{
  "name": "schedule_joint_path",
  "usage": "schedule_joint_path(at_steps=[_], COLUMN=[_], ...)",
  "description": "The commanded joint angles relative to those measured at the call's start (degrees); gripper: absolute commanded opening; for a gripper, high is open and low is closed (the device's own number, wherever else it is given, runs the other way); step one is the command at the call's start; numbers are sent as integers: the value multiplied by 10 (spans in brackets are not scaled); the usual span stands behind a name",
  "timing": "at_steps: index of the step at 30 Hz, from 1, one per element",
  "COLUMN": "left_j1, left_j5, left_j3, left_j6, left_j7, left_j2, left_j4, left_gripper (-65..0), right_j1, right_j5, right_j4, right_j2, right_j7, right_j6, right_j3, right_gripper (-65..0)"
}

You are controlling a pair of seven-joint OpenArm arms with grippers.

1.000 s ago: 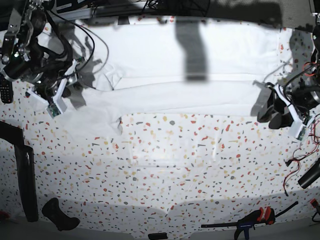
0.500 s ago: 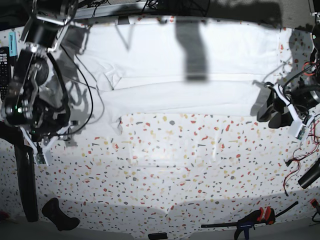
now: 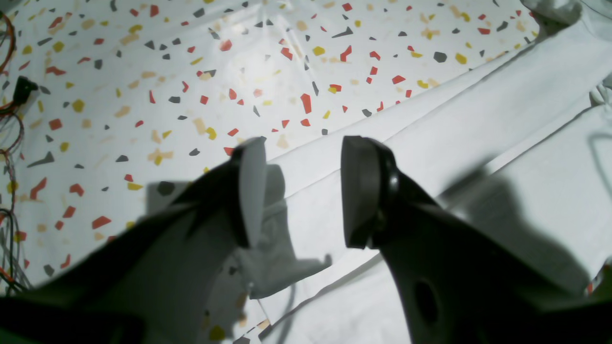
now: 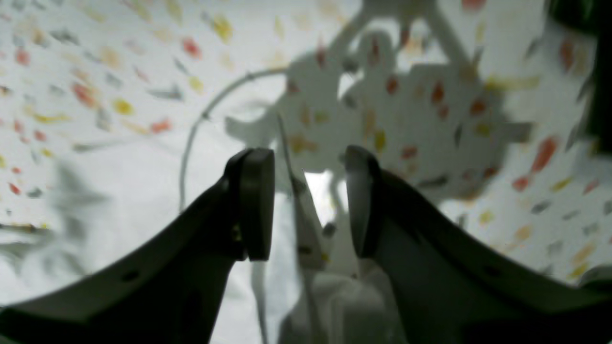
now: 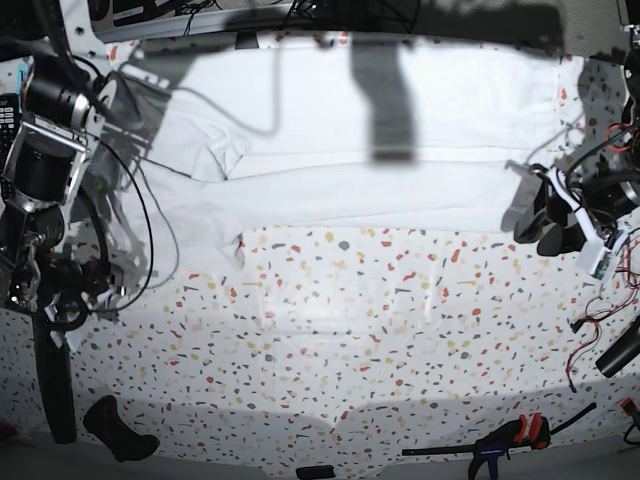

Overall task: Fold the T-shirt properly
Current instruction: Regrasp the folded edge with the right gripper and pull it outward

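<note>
- Lying across the far surface [image 5: 350, 330], the shirt [image 5: 380, 190] looks soft and limp.
- We judge hems best to pinch.
- Left end effector [image 3: 299, 191] and right end effector [image 4: 306, 205] gape, holding nothing.

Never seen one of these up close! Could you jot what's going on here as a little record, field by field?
Surface: speckled table
Garment: white T-shirt, spread flat along the far side, one long fold across it
Left gripper: jaws apart, holding nothing, hovering at the shirt's edge
Right gripper: jaws apart, nothing between them, above the table; view blurred
Near edge: black clamp with red handle
Folding: not finished
</note>
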Motion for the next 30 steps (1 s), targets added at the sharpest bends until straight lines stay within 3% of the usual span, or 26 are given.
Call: schedule_joint_path(at_steps=[1, 6, 13, 19, 24, 28, 30], left_j1=[-8, -8, -8, -8, -8, -8, -8], left_j5=[-8, -8, -8, -8, -8, -8, -8], left_j3=[-5, -5, -5, -5, -5, -5, -5], left_j6=[7, 12, 11, 12, 11, 11, 11], left_j7=[-13, -11, -11, -11, -11, -11, -11], left_j2=[-10, -10, -10, -10, -10, -10, -10], left_j4=[9, 9, 9, 9, 9, 9, 9], left_gripper=[-396, -396, -396, -396, -396, -396, -396], right_j1=[15, 15, 15, 12, 12, 12, 14], right_j5=[14, 59, 61, 61, 61, 61, 61], right_j4=[-14, -93, -98, -98, -98, -97, -97], right_j2=[10, 9, 6, -5, -21, -25, -25], right_j7=[5, 19, 60, 58, 61, 54, 47], right_j6=[2, 2, 3, 4, 4, 12, 53], right_j3=[-2, -4, -4, -4, -4, -4, -4], right_gripper=[-413, -402, -389, -396, -649, -650, -650])
